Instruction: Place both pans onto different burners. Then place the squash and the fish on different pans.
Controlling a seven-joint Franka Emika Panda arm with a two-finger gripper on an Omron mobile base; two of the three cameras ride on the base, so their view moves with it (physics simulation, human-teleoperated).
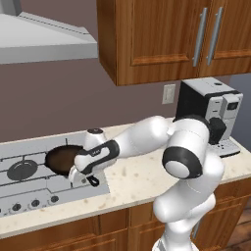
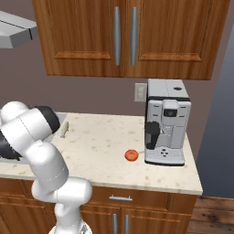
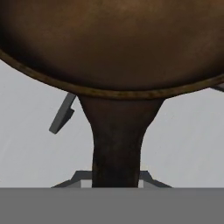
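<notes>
The rusty brown-black skillet (image 1: 61,159) sits over the right side of the silver cooktop (image 1: 29,188). My gripper (image 1: 79,175) is down over its short handle (image 3: 116,144) and shut on it. In the hand view the skillet (image 3: 109,43) spreads across the top, with the handle running straight down between my fingers. A round burner (image 1: 22,170) with a wire grate lies left of the skillet. The small orange-red squash (image 2: 131,155) rests on the counter beside the coffee machine. The slender grey fish (image 2: 64,129) lies on the counter near the arm. The dark grey pan is out of view.
A coffee machine (image 2: 167,128) stands at the right end of the speckled counter (image 2: 105,146). Wooden cabinets (image 1: 171,34) hang overhead, and a range hood (image 1: 44,41) hangs above the cooktop. Control knobs (image 1: 34,202) line the cooktop's front edge.
</notes>
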